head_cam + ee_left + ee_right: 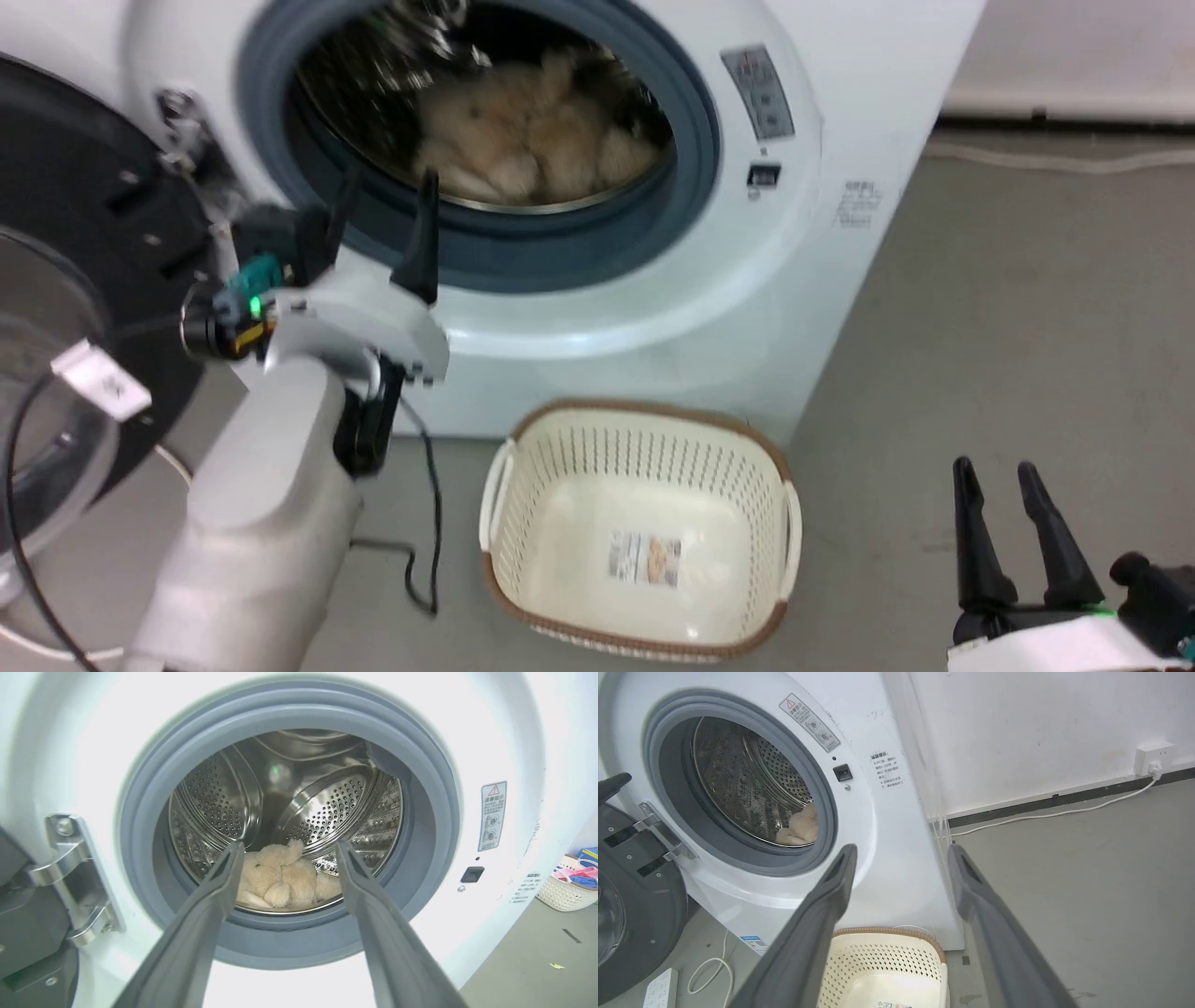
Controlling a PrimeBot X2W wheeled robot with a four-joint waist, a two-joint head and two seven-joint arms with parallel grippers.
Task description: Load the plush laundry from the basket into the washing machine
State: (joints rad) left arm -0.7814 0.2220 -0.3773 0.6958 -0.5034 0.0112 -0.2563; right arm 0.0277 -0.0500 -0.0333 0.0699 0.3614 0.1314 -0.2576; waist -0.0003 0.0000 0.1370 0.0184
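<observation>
The plush laundry (532,140) lies as a cream shaggy heap at the bottom of the steel drum of the washing machine (840,112). The left wrist view shows the plush laundry (280,877) past the grey gasket of the washing machine (490,742). My left gripper (390,177) hangs open and empty just outside the lower left of the porthole, and its fingers (288,845) frame the plush. The basket (597,457) stands empty on the floor before the machine, label on its bottom. My right gripper (994,467) is open and empty, low at the basket's right; in its own view this gripper (902,849) points towards the machine.
The black-framed glass door (84,205) is swung open at the left on its metal hinge (70,882). A power strip (661,989) and cables lie on the floor below it. Another basket with coloured clothes (567,886) stands far right. Grey floor stretches to the right.
</observation>
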